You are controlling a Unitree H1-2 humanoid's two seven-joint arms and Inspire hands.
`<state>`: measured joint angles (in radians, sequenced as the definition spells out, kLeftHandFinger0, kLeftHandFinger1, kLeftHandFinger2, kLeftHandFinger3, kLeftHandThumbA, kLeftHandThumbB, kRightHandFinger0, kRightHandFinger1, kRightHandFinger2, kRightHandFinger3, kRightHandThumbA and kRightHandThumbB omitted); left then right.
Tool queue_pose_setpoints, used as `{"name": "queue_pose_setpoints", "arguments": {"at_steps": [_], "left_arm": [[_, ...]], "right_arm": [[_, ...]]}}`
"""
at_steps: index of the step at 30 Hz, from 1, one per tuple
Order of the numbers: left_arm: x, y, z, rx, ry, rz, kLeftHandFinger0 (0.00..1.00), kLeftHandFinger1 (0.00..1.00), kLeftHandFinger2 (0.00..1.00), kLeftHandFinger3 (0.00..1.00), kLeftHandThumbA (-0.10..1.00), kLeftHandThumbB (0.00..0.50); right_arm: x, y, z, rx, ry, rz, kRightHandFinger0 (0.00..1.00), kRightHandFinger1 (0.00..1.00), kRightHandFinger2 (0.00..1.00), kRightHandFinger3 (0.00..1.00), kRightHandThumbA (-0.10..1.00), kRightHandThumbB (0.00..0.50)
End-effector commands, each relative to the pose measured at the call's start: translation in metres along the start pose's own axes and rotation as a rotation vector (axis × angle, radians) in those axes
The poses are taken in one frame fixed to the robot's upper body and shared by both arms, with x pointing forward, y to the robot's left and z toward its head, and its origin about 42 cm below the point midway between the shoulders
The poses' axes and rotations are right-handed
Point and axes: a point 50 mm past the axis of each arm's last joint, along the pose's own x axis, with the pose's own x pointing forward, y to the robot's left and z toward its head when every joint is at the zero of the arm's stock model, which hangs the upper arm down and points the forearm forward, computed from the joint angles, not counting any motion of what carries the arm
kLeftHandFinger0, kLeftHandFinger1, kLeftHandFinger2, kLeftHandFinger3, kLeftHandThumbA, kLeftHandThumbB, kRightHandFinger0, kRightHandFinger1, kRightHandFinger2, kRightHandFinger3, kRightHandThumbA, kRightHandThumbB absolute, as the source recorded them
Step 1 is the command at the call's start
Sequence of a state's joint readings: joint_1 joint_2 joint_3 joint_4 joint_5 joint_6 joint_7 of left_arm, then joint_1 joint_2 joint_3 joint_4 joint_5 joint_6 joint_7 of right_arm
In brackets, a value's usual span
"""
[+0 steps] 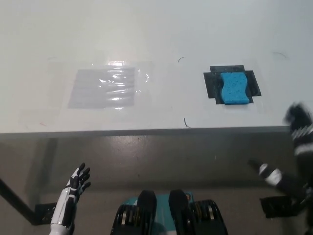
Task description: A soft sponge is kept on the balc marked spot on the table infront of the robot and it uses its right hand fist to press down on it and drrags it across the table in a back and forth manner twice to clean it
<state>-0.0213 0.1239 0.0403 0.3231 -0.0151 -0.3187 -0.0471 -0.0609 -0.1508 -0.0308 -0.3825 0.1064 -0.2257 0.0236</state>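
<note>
Hanging nearest the camera at the lower left, the white left hand (77, 182) is resting below the table's front edge, its fingers spread apart and holding nothing. It is sitting well clear of the table (156, 29), over the dark floor.

Across at the lower right, the black right hand (298, 128) is showing only as a blurred shape at the picture's edge, roughly level with the table's front edge. Whether its fingers are curled into a fist or spread is impossible to tell from the blur. It is not touching anything visible, and it is standing apart from the sponge, to that sponge's right and nearer the camera.

Farther out, on the white tabletop, the blue sponge (234, 88) is lying flat on a black marked spot (211, 84) on the right half of the table. The black patch is showing around the sponge on its left, right and far sides, while the sponge's near edge is reaching just past the patch's front border.

Over on the left half, a clear glossy rectangle (103, 88), looking like tape or film stuck flat to the surface, is catching the light. It is lying well apart from the sponge, at about the same depth on the table.
</note>
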Motion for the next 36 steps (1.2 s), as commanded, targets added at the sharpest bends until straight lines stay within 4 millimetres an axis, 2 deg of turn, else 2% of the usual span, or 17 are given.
{"name": "queue_pose_setpoints", "arguments": {"at_steps": [1,4,6,7,8,9,11,13,15,17,19,21,23,26,30,33,36], "left_arm": [[0.011,0.008,0.015,0.006,-0.119,-0.014,1.00,1.00,1.00,1.00,1.00,0.475],[0.012,0.009,0.014,0.012,-0.123,-0.010,1.00,1.00,1.00,1.00,1.00,0.473],[0.012,0.009,0.014,0.011,-0.121,-0.005,1.00,1.00,1.00,1.00,1.00,0.480],[0.011,0.009,0.013,0.010,-0.120,-0.006,1.00,1.00,1.00,1.00,1.00,0.482],[0.010,0.010,0.011,0.011,-0.120,-0.006,1.00,1.00,1.00,1.00,1.00,0.485],[0.011,0.010,0.011,0.011,-0.120,-0.008,1.00,1.00,1.00,1.00,1.00,0.490],[0.011,0.011,0.012,0.008,-0.120,-0.010,1.00,1.00,1.00,1.00,1.00,0.494],[0.012,0.012,0.012,0.011,-0.121,-0.007,1.00,1.00,1.00,1.00,1.00,0.493],[0.012,0.012,0.012,0.016,-0.124,-0.015,1.00,1.00,1.00,1.00,1.00,0.490],[0.010,0.013,0.011,0.015,-0.124,-0.017,1.00,1.00,1.00,1.00,1.00,0.489],[0.010,0.012,0.011,0.017,-0.125,-0.012,1.00,1.00,1.00,1.00,1.00,0.482],[0.009,0.012,0.011,0.026,-0.123,-0.019,1.00,1.00,1.00,1.00,1.00,0.480],[0.008,0.012,0.010,0.016,-0.115,-0.007,1.00,1.00,1.00,1.00,1.00,0.486],[0.004,0.013,0.008,0.020,-0.116,-0.006,1.00,1.00,1.00,1.00,1.00,0.487],[-0.002,0.017,0.007,0.038,-0.105,-0.009,1.00,1.00,1.00,1.00,1.00,0.490],[-0.003,0.018,0.007,0.043,-0.105,-0.016,1.00,1.00,1.00,1.00,1.00,0.485],[-0.003,0.016,0.006,0.044,-0.105,-0.027,1.00,1.00,1.00,1.00,1.00,0.496]], "right_arm": [[0.090,-0.019,0.089,0.007,-0.314,0.102,1.00,1.00,1.00,1.00,1.00,0.411],[0.132,-0.023,0.104,0.016,-0.370,0.073,1.00,1.00,1.00,1.00,1.00,0.421],[0.156,-0.025,0.107,0.069,-0.379,0.039,1.00,1.00,1.00,1.00,1.00,0.366],[0.168,-0.026,0.109,0.083,-0.381,0.030,0.73,0.63,0.64,0.66,1.00,0.263],[0.187,-0.024,0.112,0.104,-0.367,0.013,0.42,0.20,0.16,0.21,1.00,0.201],[0.195,-0.021,0.114,0.113,-0.338,-0.011,0.10,0.01,0.01,0.01,1.00,0.251],[0.215,-0.015,0.116,0.120,-0.313,-0.047,0.00,0.00,0.00,0.00,1.00,0.188],[0.229,-0.010,0.117,0.201,-0.318,-0.044,0.00,0.00,0.00,0.00,1.00,0.180],[0.246,-0.005,0.115,0.229,-0.292,-0.026,0.00,0.00,0.00,0.00,1.00,0.224],[0.265,0.001,0.104,0.231,-0.234,-0.040,0.00,0.00,0.00,0.00,1.00,0.227],[0.279,0.004,0.093,0.235,-0.203,-0.049,0.00,0.00,0.00,0.00,1.00,0.200],[0.299,0.007,0.072,0.218,-0.179,-0.071,0.00,0.00,0.00,0.00,1.00,0.194],[0.320,0.013,0.044,0.209,-0.101,-0.115,0.00,0.00,0.00,0.00,1.00,0.234],[0.338,0.016,0.002,0.203,-0.013,-0.149,0.00,0.00,0.00,0.00,1.00,0.188],[0.340,0.026,-0.044,0.173,0.138,-0.173,0.00,0.00,0.00,0.00,1.00,0.139],[0.327,0.028,-0.081,0.181,0.260,-0.188,0.00,0.00,0.00,0.00,1.00,0.109],[0.306,0.030,-0.115,0.159,0.393,-0.216,0.00,0.00,0.00,0.00,1.00,0.134]]}}
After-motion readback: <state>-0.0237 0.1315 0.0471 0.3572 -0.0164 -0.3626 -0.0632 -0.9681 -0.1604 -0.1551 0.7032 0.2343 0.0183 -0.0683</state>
